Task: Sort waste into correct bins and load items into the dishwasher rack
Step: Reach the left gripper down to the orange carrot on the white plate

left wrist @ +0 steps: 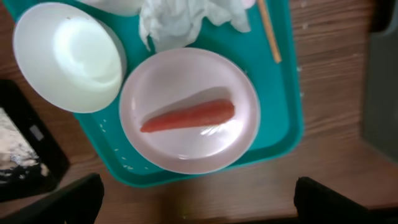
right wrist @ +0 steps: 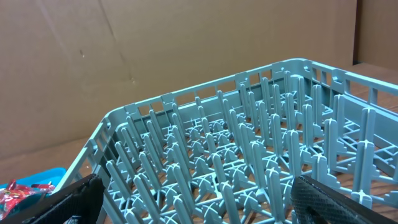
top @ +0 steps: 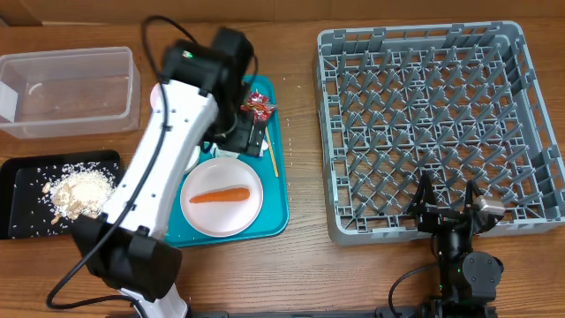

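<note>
Hovering over the tray (left wrist: 283, 112), the left gripper (left wrist: 199, 202) is hanging with its jaws wide apart, carrying nothing. Right under it, the carrot (left wrist: 189, 116) is lying on the plate (left wrist: 186, 74), with the bowl (left wrist: 68, 56) just beside and the tissue (left wrist: 186, 18) crumpled further up the tray. The stick (left wrist: 268, 31) is lying along the tray's edge, and the wrapper (top: 259, 107) is sitting at the far corner.

Across the table, the right gripper (top: 447, 196) is waiting at the rack's (top: 325, 132) near edge, spread wide too and empty.

Progress, by my reading: barely begun. The rack is holding nothing, the clear bin (top: 132, 88) is looking empty, and only the black tray (top: 18, 194) is carrying scraps (top: 79, 190). So plate, bowl and stick are waiting for the rack; carrot, tissue and wrapper are waiting for bins.

Writing? The wrapper is showing print, but it is too small to read.
</note>
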Controlling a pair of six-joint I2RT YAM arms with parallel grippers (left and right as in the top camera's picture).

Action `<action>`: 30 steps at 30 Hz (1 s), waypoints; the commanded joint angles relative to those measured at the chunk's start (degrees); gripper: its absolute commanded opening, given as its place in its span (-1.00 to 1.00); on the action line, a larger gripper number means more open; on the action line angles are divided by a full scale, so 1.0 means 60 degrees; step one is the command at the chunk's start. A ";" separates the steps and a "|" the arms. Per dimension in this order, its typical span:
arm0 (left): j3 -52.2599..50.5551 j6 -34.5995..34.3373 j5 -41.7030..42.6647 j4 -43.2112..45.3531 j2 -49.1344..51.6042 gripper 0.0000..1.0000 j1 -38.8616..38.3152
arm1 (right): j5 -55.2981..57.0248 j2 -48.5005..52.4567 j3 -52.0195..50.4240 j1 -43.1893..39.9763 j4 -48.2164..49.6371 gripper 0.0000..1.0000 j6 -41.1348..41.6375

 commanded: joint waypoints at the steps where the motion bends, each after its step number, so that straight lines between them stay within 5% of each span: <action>1: -0.0692 0.0474 -0.1931 0.0707 -0.0226 1.00 0.0033 | 0.0091 -0.0095 -0.0098 -0.0044 0.0033 1.00 -0.0047; 4: -0.0841 0.0441 -0.1632 0.1024 -0.0226 1.00 0.0040 | 0.0095 -0.0095 -0.0098 -0.0044 0.0033 1.00 -0.0047; 6: -0.0852 0.1577 -0.1497 0.1610 -0.0226 0.99 0.0051 | 0.0095 -0.0095 -0.0098 -0.0044 0.0033 1.00 -0.0047; 13: -0.0976 0.8801 0.2426 0.1231 -0.0226 1.00 0.0051 | 0.0091 -0.0095 -0.0098 -0.0044 0.0033 1.00 -0.0047; 20: -0.1767 0.8659 0.1483 0.0838 -0.0233 1.00 0.0051 | 0.0091 -0.0095 -0.0098 -0.0044 0.0033 1.00 -0.0047; 30: -0.4605 0.8324 -0.0291 0.3333 -0.0233 1.00 0.0051 | 0.0091 -0.0095 -0.0098 -0.0044 0.0033 1.00 -0.0047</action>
